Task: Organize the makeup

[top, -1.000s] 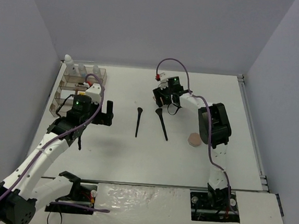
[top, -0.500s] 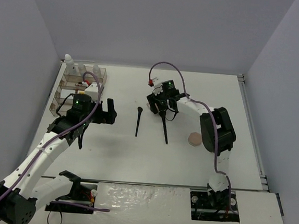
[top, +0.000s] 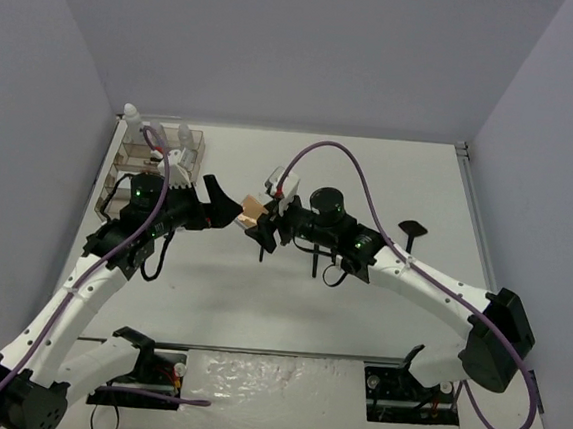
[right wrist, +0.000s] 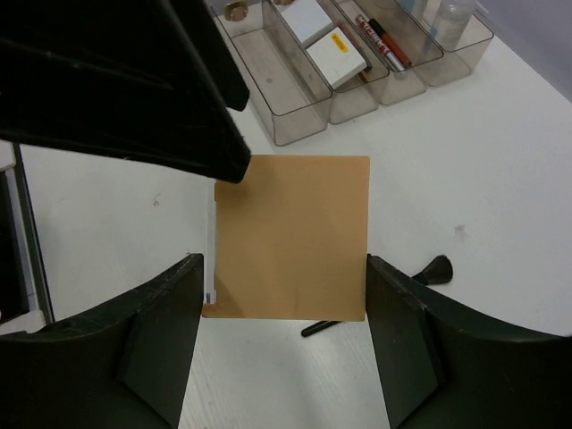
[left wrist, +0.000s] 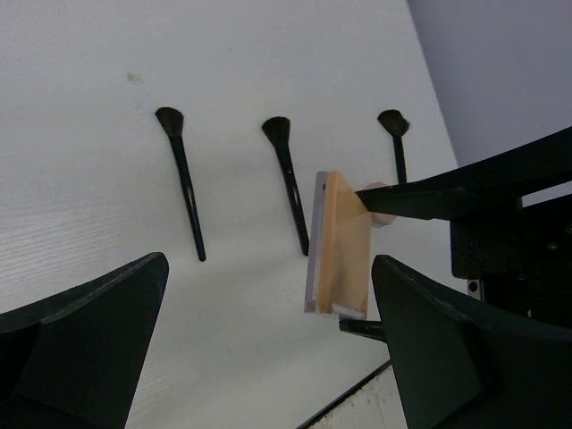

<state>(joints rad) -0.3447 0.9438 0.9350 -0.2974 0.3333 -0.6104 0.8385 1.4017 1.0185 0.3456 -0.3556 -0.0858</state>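
Right jaws: your right gripper [right wrist: 282,261] is clenched on the tan square compact [right wrist: 290,214], with one finger on each of two opposite edges.
Left jaws: your left gripper [left wrist: 270,266] is released, spread wide and gripping nothing.
Compact, position: it hangs in the air above the counter [top: 390,173], between the two arms and left of the counter's middle.
Compact, relation to left jaws: it sits just beyond their tips, nearer one finger than the other.
Contact: in the right wrist view the corner of a left finger overlaps the compact's upper corner; you cannot tell whether it touches.
Compact, detail: a thin white layer runs along one side edge.
Brushes: three black brushes [left wrist: 289,183] lie side by side on the counter below, apart from one another, bristle heads all at the same end.
Organizer: the clear smoky organizer tray [top: 161,153] stands at the counter's far left corner, just beyond your left gripper.
Tray contents: white square pads [right wrist: 304,18], red lip tubes [right wrist: 384,43] and a clear bottle [right wrist: 456,18] lie in separate compartments.
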